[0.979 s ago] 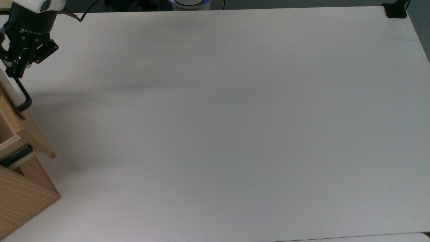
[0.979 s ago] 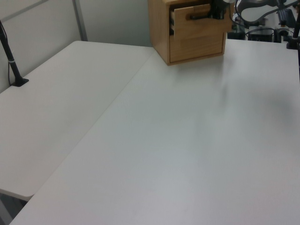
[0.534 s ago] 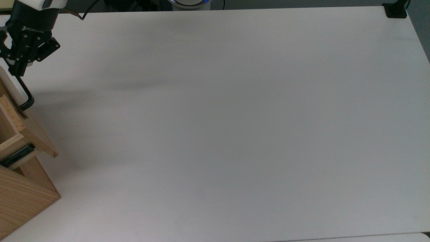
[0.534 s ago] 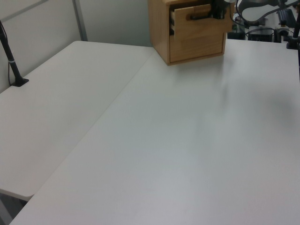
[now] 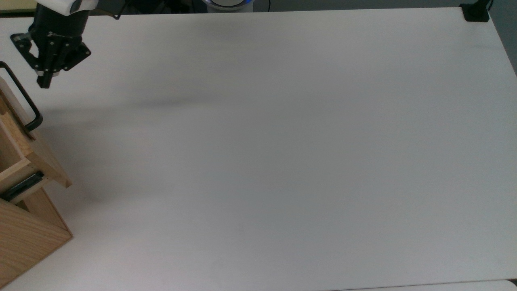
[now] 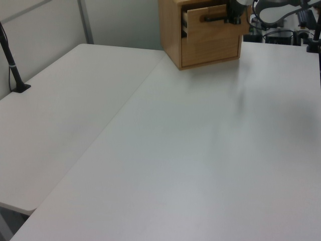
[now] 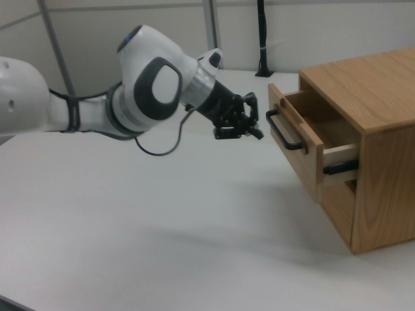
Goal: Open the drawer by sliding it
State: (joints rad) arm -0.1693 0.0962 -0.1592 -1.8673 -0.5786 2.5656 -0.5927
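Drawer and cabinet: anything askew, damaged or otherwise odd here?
Nothing stands out. The drawer is pulled partway out of the cabinet and sits square on its black slide rail. Its handle looks straight and intact. The gripper is off the handle with a gap between them, and the table shows no spill.

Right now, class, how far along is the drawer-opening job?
Done: the drawer stands pulled partway out of the cabinet, its slide rail showing. In hand: nothing; the gripper is clear of the black handle. Left: perhaps only pulling it farther, if fully open is wanted.
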